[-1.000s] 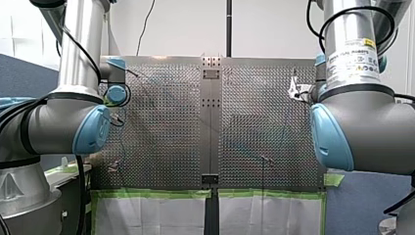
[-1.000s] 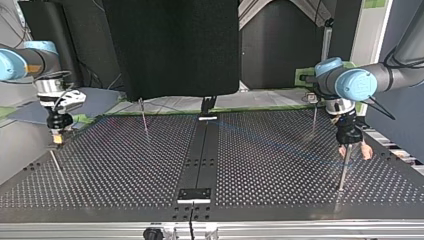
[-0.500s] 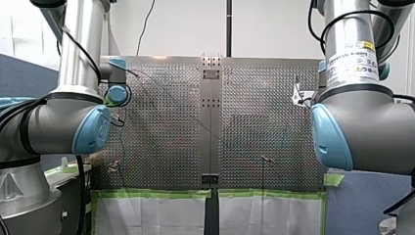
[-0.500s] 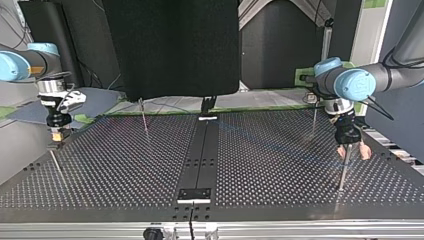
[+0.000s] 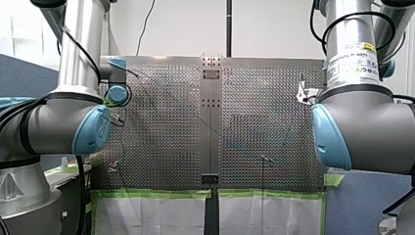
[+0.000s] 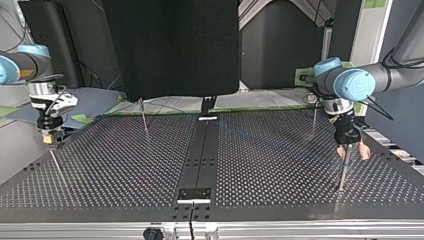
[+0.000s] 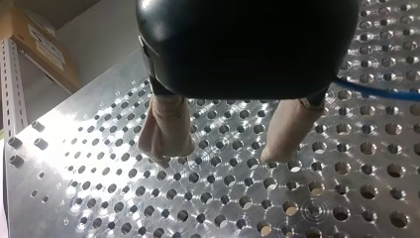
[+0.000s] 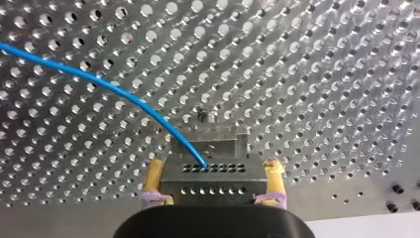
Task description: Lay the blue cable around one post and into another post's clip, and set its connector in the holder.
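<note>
In the right wrist view my right gripper [image 8: 213,184] is shut, its yellow pads clamping a metal connector [image 8: 210,172] with rows of small holes. The blue cable [image 8: 99,84] leaves the connector and curves away over the perforated table. A small metal holder [image 8: 214,143] lies just ahead of the connector. In the top view my right gripper [image 6: 50,139] hangs at the left edge, above a thin post [image 6: 54,162]. My left gripper [image 6: 352,150] stands open at the right, beside another post [image 6: 343,170]. Its beige pads [image 7: 166,131] have nothing between them, and the cable [image 7: 376,92] passes beside them.
Two more thin posts [image 6: 144,117] [image 6: 314,120] stand toward the far side of the top view. A black centre rail [image 6: 200,160] with a small bracket [image 6: 195,195] splits the perforated table [image 6: 125,170]. A dark screen hangs behind.
My right gripper has carried the connector further toward the top view's left edge. My left gripper has stayed at its post, still open.
</note>
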`<control>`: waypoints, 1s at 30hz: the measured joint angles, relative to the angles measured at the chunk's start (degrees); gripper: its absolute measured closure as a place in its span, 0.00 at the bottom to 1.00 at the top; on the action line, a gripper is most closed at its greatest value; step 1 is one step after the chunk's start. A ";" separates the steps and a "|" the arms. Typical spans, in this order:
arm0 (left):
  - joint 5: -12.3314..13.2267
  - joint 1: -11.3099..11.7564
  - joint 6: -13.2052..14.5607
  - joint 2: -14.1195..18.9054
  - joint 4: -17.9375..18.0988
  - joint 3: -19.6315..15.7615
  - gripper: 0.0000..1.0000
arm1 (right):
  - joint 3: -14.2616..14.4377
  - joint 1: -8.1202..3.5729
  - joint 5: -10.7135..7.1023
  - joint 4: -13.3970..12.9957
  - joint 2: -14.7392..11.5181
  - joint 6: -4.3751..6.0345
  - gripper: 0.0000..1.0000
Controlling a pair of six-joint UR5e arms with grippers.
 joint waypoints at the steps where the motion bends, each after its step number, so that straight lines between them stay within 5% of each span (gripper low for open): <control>1: 0.00 0.00 0.00 0.00 0.00 0.00 0.00 | -0.39 -0.03 0.02 0.59 0.00 -0.09 1.00; 15: 0.01 -0.12 0.01 0.01 0.00 0.00 0.00 | -1.67 -1.05 -0.74 6.07 0.14 0.62 1.00; 30: -0.03 -0.51 0.19 0.00 0.00 0.00 0.00 | -4.25 -2.59 -7.36 6.80 1.48 -0.54 1.00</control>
